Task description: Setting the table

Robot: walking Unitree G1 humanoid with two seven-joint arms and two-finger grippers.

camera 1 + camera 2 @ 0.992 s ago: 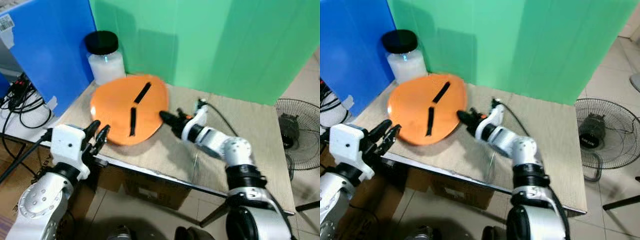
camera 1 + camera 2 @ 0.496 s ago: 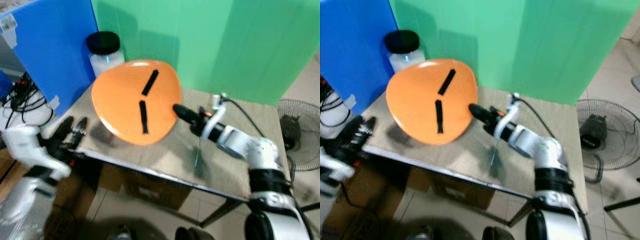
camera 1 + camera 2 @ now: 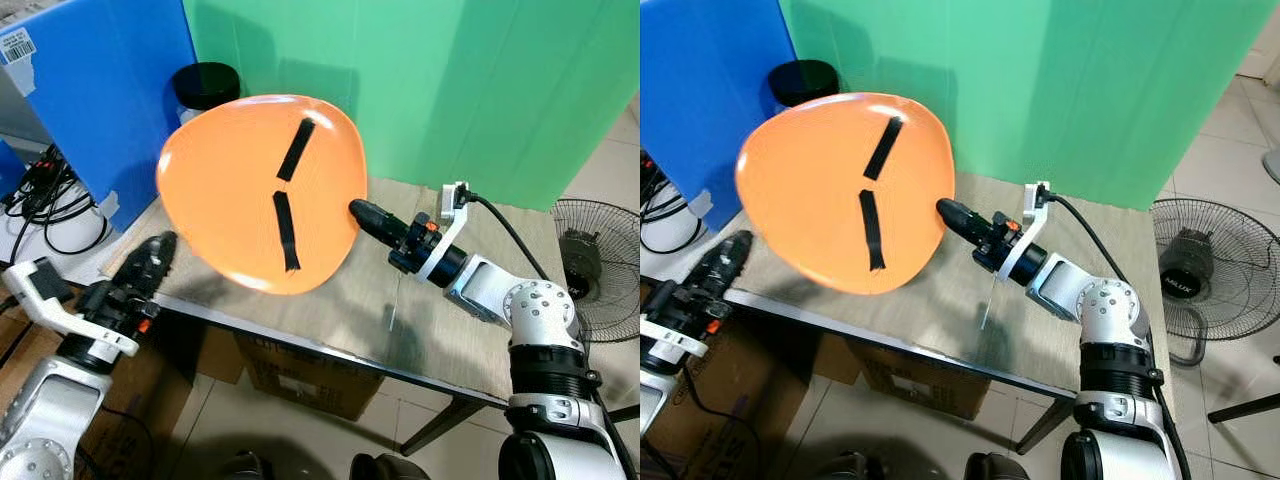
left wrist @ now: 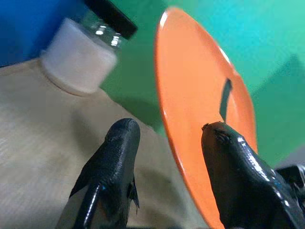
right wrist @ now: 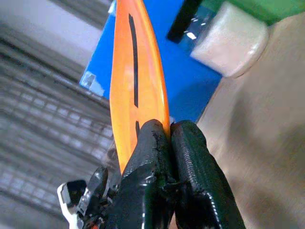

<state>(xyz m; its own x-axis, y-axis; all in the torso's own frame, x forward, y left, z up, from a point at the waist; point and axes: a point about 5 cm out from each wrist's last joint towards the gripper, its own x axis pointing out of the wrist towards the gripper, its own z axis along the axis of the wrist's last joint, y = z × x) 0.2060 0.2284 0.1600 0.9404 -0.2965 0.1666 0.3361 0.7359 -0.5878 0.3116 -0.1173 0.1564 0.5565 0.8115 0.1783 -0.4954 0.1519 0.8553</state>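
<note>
Plate (image 3: 255,190) is way up off the table (image 3: 420,310) now, tilted on edge, center-left of frame. My right gripper (image 3: 362,211) is clamped on its right rim; left gripper (image 3: 150,262) hangs spread apart at lower left.

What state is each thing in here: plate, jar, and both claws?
Orange plate: lifted off the table, tilted up on edge.
Jar: upright on the table, black lid on.
Right claw: shut on the plate's rim.
Left claw: open, holding nothing, near the table's edge.
</note>
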